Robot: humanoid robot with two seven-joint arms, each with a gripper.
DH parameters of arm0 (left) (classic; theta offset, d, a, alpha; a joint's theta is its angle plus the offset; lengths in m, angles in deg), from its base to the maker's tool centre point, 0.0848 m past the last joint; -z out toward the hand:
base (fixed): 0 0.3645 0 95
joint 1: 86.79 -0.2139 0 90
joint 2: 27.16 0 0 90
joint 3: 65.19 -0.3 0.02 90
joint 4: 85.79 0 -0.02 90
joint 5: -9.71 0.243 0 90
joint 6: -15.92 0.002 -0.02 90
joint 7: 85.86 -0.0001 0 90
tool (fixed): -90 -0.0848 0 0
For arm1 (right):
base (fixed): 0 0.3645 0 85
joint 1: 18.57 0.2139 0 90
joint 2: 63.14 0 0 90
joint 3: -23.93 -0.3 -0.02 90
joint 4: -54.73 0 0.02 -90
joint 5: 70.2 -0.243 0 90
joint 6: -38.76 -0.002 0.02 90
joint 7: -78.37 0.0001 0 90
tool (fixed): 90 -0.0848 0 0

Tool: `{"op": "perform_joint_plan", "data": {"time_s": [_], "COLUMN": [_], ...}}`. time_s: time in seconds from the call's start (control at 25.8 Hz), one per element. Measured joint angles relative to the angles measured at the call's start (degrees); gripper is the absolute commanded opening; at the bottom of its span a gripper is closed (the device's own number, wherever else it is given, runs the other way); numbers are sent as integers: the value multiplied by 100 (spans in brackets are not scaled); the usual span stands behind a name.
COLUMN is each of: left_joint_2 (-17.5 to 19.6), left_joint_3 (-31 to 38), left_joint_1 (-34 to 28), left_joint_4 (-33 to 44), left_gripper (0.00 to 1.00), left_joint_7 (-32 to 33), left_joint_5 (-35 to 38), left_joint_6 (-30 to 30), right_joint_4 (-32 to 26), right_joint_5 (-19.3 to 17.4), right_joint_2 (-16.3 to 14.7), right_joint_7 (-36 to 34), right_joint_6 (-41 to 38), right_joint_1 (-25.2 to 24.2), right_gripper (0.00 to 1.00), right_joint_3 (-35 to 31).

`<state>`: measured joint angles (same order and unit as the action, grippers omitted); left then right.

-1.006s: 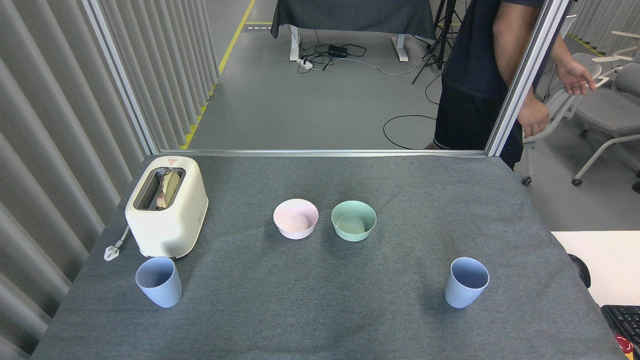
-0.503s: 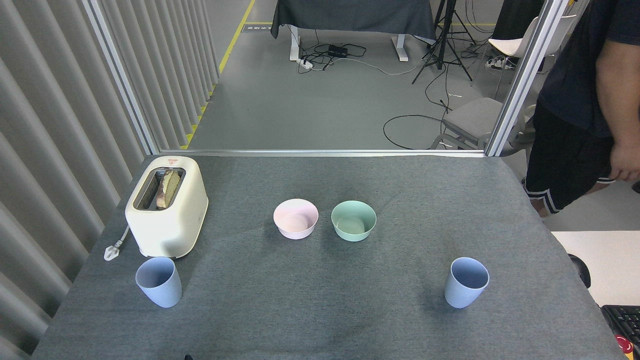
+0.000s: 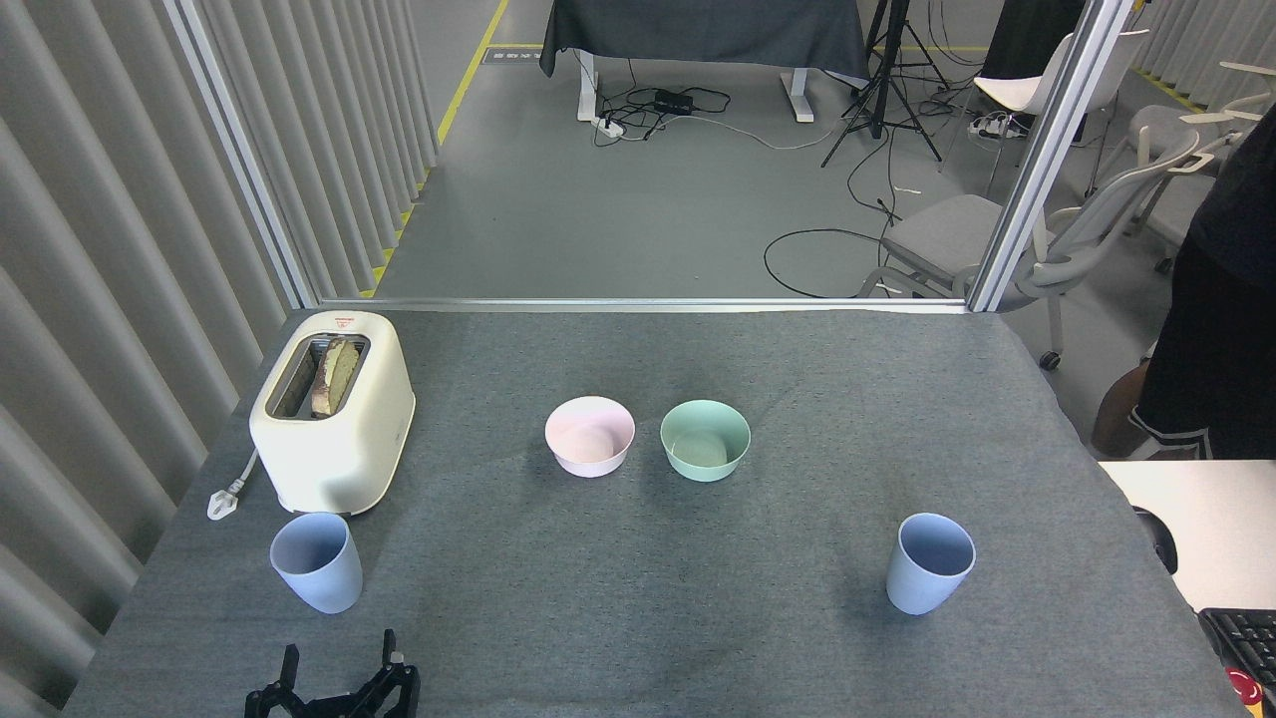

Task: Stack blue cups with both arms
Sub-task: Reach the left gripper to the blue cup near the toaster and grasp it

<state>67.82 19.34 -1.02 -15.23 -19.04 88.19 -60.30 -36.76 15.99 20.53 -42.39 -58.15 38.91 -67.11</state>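
Observation:
Two pale blue cups stand upright and far apart on the grey table. One blue cup [image 3: 317, 561] is at the front left, just in front of the toaster. The other blue cup [image 3: 930, 562] is at the front right. My left gripper [image 3: 339, 670] pokes up from the bottom edge, a little below and to the right of the left cup, with its black fingers spread apart and nothing between them. My right gripper is out of view.
A cream toaster [image 3: 333, 409] with bread in its slot stands at the left, its plug lying beside it. A pink bowl [image 3: 590, 435] and a mint-green bowl [image 3: 705, 440] sit mid-table. A person [image 3: 1211, 329] stands off the table's right edge, by a white desk [image 3: 1201, 519].
My left gripper has moved into view at the bottom edge. The person has walked from behind the table's far right corner to the right edge of the view. The cups have not moved.

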Motion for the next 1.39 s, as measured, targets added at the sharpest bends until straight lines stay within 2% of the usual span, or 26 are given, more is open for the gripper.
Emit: {"op": "perform_joint_plan", "data": {"time_s": [0.35,0.85,1.39], "left_joint_2": [-12,26,56], "left_joint_3": [44,123,126], "left_joint_1": [640,1197,1725], "left_joint_4": [-721,-1258,-1914], "left_gripper": [100,100,100], "left_joint_7": [20,59,60], "left_joint_5": [-54,-397,-429], "left_joint_6": [46,110,128], "right_joint_4": [55,121,123], "right_joint_5": [2,3,3], "right_joint_2": [0,-8,-9], "right_joint_7": [1,1,17], "right_joint_6": [0,-4,-4], "right_joint_1": [5,26,26], "right_gripper": [100,100,100], "right_joint_3": [-1,8,16]}}
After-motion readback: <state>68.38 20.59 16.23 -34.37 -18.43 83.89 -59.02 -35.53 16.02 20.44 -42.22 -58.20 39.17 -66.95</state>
